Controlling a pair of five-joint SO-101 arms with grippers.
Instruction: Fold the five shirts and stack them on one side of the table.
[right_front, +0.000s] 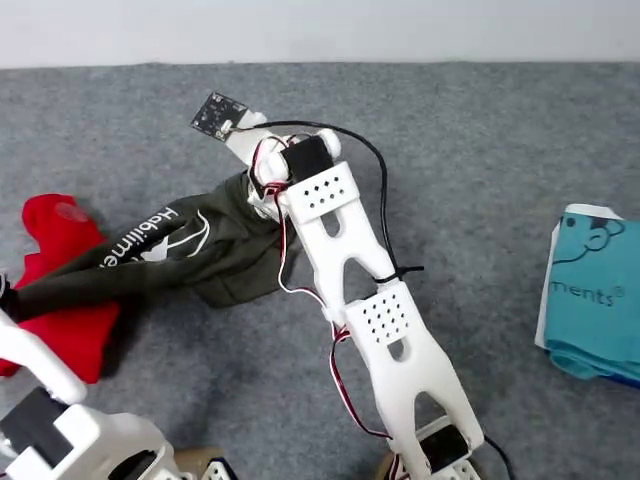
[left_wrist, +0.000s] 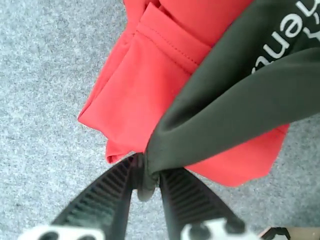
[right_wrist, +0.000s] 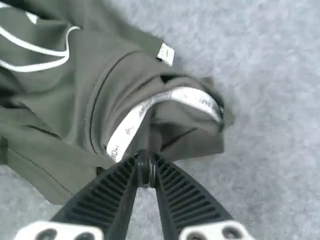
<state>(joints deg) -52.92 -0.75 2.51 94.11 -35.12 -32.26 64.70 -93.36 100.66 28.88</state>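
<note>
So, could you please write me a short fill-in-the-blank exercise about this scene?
1. The left hand and the right hand are both ____ on the dark green shirt.
2. The red shirt lies partly ____ the dark green shirt.
3. In the high view, the folded teal shirt sits near the ____ edge of the table.
Missing words: shut; under; right.

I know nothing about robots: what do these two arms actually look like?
The left arm and right arm are white moulded shells with black motors. The right arm has panels of small round holes, thin red and white wires and a thicker black cable. The left end effector and right end effector have black ribbed fingers on white mounts.
</note>
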